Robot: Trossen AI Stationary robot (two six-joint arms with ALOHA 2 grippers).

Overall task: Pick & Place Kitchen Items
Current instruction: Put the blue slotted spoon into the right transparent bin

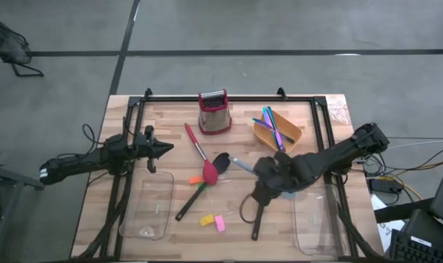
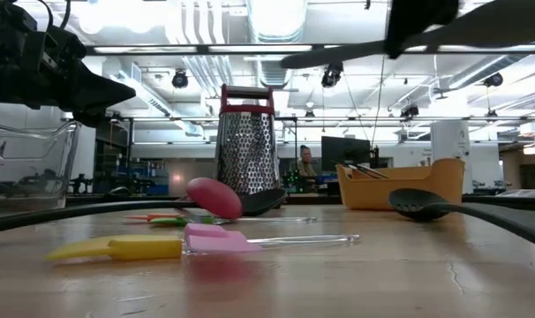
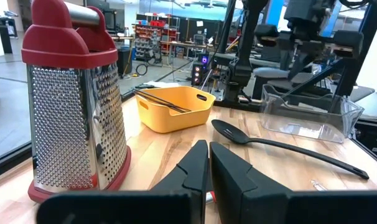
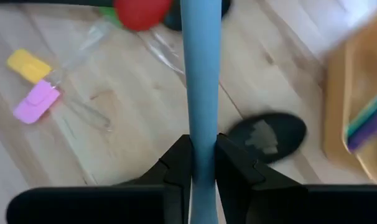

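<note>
We can read no brand, label or writing anywhere. Nearest the front edge of the pale wooden plank worktop [image 1: 170, 109] lie a small flat yellow piece [image 1: 205, 219] and a pink one [image 1: 220, 223], just beside each other, with a long black spoon [image 1: 259, 213] near them on the right. Above that spoon, the right claw [image 4: 203, 163] is clamped on a smooth light-blue handle [image 4: 200, 74], its two dark fingers pressing either side of the shaft, held above the worktop. A red-headed spoon [image 1: 209, 174] with a slim red handle lies mid-worktop, its rounded head touching a black spoon head [image 1: 221, 162]; a second dark handle [image 1: 188, 204] with orange and green bits near it runs diagonally below. The left claw [image 3: 208, 171] hovers over the left side with its fingers pressed together, holding nothing. Clear plastic tubs [image 1: 150, 204] sit at both front corners. Farther back stand a red box grater with perforated metal faces [image 1: 215, 111] and an orange tray [image 1: 289, 136] holding thin blue, purple and green sticks [image 1: 271, 124].
</note>
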